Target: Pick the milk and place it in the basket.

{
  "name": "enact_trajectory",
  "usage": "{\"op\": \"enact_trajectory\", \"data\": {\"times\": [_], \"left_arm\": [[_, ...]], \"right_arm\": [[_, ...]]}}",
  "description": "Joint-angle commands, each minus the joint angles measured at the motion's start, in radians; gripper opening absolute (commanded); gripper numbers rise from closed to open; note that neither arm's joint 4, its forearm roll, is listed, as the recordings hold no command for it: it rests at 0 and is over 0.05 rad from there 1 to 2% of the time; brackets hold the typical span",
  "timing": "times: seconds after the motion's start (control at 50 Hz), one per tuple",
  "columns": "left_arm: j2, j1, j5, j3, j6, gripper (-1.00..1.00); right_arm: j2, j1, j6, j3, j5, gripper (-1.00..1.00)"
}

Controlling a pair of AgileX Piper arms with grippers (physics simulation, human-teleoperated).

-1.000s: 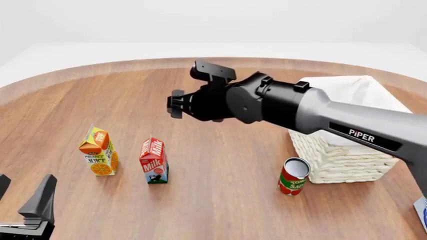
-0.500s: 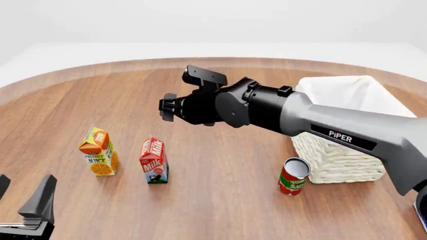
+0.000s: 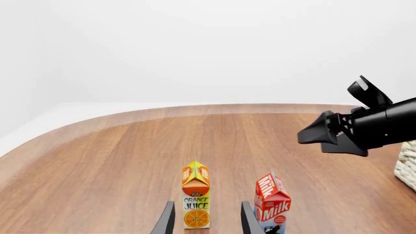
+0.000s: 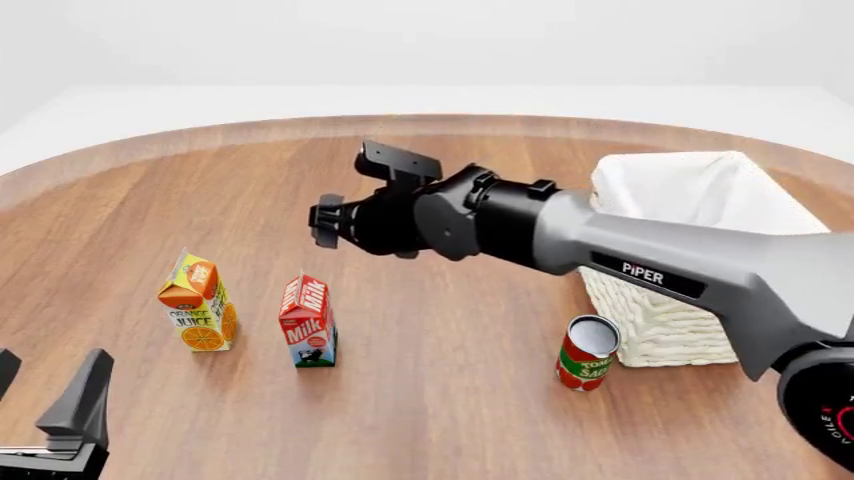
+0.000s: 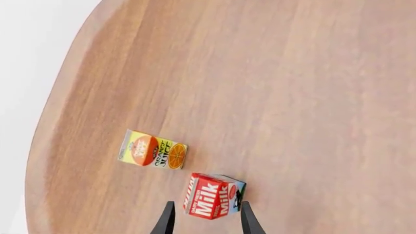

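Milk (image 4: 308, 322) upright on the wooden surface (image 4: 441, 400), just beside the juice carton (image 4: 198, 303), well apart from the basket (image 4: 694, 250). Tomato can (image 4: 587, 352) stands by the basket's near corner. Right gripper (image 4: 320, 222) hangs above the milk, jaws open, empty. Left gripper (image 4: 47, 400) low at near edge, jaws open.

Bright, even, diffuse light fills all three sharp renders, with only faint soft shadows, no glare or blur.
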Motion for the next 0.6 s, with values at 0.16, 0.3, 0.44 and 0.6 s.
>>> {"op": "enact_trajectory", "data": {"times": [0.16, 0.3, 0.44, 0.6], "left_arm": [[0.007, 0.0, -0.007, 0.0, 0.0, 1.0], [0.008, 0.0, -0.008, 0.0, -0.001, 1.0], [0.009, 0.0, -0.01, 0.001, -0.001, 1.0], [0.017, 0.0, -0.018, 0.001, 0.0, 1.0]], "right_arm": [[0.053, 0.004, 0.018, -0.031, -0.004, 1.0], [0.077, 0.006, 0.026, -0.035, -0.009, 1.0], [0.097, 0.011, 0.033, -0.046, -0.008, 1.0], [0.123, 0.027, 0.051, -0.056, -0.016, 1.0]]}}
